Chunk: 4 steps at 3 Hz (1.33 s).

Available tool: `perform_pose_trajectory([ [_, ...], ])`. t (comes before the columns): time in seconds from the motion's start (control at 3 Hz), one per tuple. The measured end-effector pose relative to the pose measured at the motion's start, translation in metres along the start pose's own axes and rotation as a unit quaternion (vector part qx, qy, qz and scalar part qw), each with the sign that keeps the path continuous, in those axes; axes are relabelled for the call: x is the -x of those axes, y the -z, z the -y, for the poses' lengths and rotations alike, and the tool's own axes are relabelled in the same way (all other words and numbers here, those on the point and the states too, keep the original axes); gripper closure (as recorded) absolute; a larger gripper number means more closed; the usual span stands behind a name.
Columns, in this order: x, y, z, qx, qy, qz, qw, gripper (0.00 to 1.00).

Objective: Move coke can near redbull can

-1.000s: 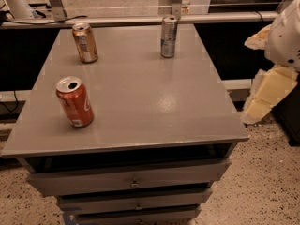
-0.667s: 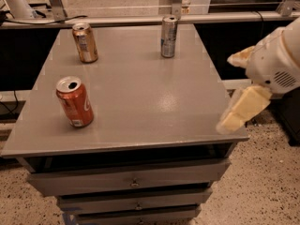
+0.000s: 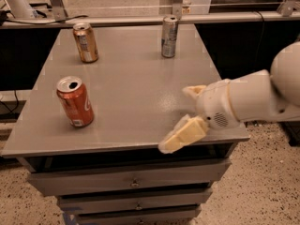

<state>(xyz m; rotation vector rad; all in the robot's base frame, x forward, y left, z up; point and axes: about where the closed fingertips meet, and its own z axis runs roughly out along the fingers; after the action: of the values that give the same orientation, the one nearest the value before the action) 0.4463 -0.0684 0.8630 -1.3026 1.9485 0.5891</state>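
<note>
The coke can (image 3: 74, 101), red-orange with an open silver top, stands upright near the front left of the grey table (image 3: 136, 83). The redbull can (image 3: 169, 36), slim and silver-grey, stands upright at the table's far edge, right of centre. My gripper (image 3: 175, 118) reaches in from the right over the table's front right part. It is open and empty, with one cream finger (image 3: 183, 135) over the front edge and the other (image 3: 193, 91) further back. The gripper is well to the right of the coke can and apart from it.
A gold-brown can (image 3: 85, 42) stands upright at the back left. The table has drawers (image 3: 133, 182) below its front edge. A rail (image 3: 140, 18) runs behind the table. Speckled floor (image 3: 262, 182) lies to the right.
My arm has swung in from the right side of the table to over its front right part, toward the left. The cans have not moved.
</note>
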Motion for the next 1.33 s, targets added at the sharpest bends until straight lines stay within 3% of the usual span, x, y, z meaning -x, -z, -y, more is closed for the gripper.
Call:
perform_pose_trajectory([
  [0.33, 0.036, -0.017, -0.008, 0.0, -0.01, 0.05, 0.9987, 0.0],
  [0.67, 0.036, -0.016, -0.007, -0.001, -0.011, 0.05, 0.9987, 0.0],
  [1.0, 0.045, -0.028, -0.006, -0.006, 0.001, 0.077, 0.997, 0.0],
  [1.33, 0.092, -0.076, -0.001, 0.01, 0.035, 0.149, 0.9881, 0.0],
])
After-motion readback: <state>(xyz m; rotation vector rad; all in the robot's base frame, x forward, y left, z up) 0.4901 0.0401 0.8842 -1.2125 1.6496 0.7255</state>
